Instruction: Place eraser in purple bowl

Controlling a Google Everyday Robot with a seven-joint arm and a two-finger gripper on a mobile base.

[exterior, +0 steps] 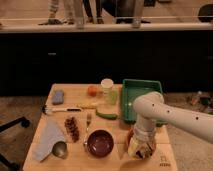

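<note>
The purple bowl point(100, 143) stands empty near the table's front edge, at its middle. To its right is an orange-red bowl point(128, 144). My gripper point(140, 148) points down at a slant towards that bowl, open, on the white arm point(170, 117) that comes in from the right. I cannot make out the eraser in the orange-red bowl under the gripper.
A green tray point(142, 95) sits behind the arm. A pale cup point(106, 85), an orange fruit point(92, 90) and a green vegetable point(106, 115) lie mid-table. A blue-grey pad point(58, 96), a white-handled tool point(60, 109), a grey cloth point(49, 137) and a spoon point(60, 149) fill the left side.
</note>
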